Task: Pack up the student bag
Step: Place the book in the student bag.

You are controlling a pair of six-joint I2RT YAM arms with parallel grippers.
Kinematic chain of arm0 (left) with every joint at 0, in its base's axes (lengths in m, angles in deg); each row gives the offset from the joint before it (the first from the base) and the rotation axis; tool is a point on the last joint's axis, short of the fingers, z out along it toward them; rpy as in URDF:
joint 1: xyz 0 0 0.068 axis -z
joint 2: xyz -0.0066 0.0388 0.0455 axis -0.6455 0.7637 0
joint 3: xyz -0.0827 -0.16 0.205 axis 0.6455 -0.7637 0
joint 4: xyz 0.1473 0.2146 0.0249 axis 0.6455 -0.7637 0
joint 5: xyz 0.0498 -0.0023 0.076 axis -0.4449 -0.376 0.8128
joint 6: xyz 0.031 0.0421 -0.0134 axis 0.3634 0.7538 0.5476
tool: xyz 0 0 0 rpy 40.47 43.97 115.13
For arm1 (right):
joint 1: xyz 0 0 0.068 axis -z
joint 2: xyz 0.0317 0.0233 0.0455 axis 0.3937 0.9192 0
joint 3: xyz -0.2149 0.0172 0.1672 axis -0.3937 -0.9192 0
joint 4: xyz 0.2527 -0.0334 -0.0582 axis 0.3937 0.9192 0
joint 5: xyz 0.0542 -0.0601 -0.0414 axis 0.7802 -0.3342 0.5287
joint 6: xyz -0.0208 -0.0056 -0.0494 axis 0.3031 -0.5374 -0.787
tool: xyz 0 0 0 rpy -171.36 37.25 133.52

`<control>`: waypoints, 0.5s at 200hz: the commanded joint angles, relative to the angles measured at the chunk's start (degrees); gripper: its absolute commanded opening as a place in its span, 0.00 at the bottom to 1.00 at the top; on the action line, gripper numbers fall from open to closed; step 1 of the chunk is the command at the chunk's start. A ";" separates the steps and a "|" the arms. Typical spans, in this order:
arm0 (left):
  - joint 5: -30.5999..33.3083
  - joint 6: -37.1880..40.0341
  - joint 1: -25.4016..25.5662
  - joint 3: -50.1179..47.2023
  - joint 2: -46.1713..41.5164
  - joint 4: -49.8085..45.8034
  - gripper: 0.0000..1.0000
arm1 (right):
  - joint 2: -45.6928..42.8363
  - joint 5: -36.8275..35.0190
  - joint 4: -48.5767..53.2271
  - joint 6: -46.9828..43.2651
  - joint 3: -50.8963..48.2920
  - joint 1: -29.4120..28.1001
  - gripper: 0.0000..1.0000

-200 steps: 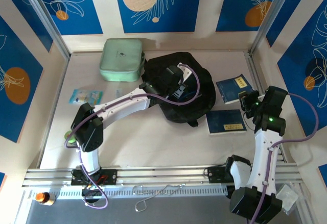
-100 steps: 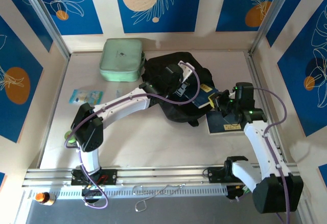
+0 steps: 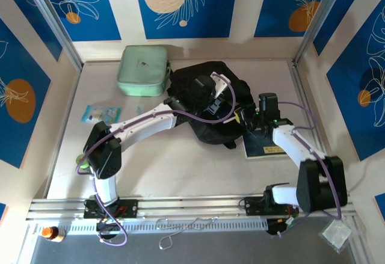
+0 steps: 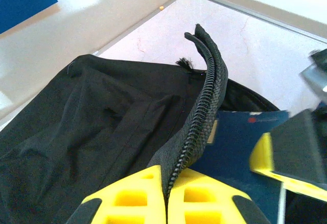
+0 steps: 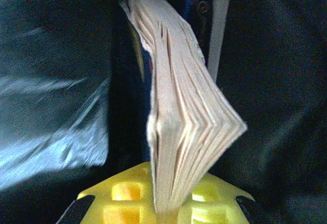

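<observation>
holding the jaws of the left gripper (image 4: 166, 196) pressed together on the zipper edge (image 4: 204, 106) of the student bag (image 4: 92, 127), with nothing but that strip of black teeth between the yellow fingers (image 4: 133, 198) at the bottom middle of the left wrist view. lifting that edge into a curved ridge running toward the upper middle of the frame, with black fabric sloping away to the left and a blue book (image 4: 230, 147) lying in the opening at the lower right.

pinching that book (image 5: 184, 117) in the jaws of the right gripper (image 5: 171, 201), set narrow around its lower end at the bottom middle of the right wrist view. showing its pale pages fanning upward and bulging to the right, with a sliver of blue cover at the top of the frame and dark bag fabric (image 5: 276, 55) on both sides.

seen from the top camera: resting the bag (image 3: 201, 132) in the middle of the table (image 3: 162, 162), just beside a mint green case (image 3: 143, 70) at its upper left. reaching the left gripper (image 3: 212, 98) over the middle of the bag from the lower left. meeting the bag's right edge with the right gripper (image 3: 249, 119), coming in from the right. leaving a second blue book (image 3: 264, 150) lying flat on the table just right of the bag, below the right gripper and partly under that arm. leaving a small pale packet (image 3: 101, 113) near the left side of the table, well apart from the bag.
</observation>
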 commanded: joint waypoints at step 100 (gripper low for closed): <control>-1.75 -2.14 -0.39 0.51 -3.30 4.89 0.00 | 23.72 3.28 -13.56 6.93 8.90 -2.78 0.18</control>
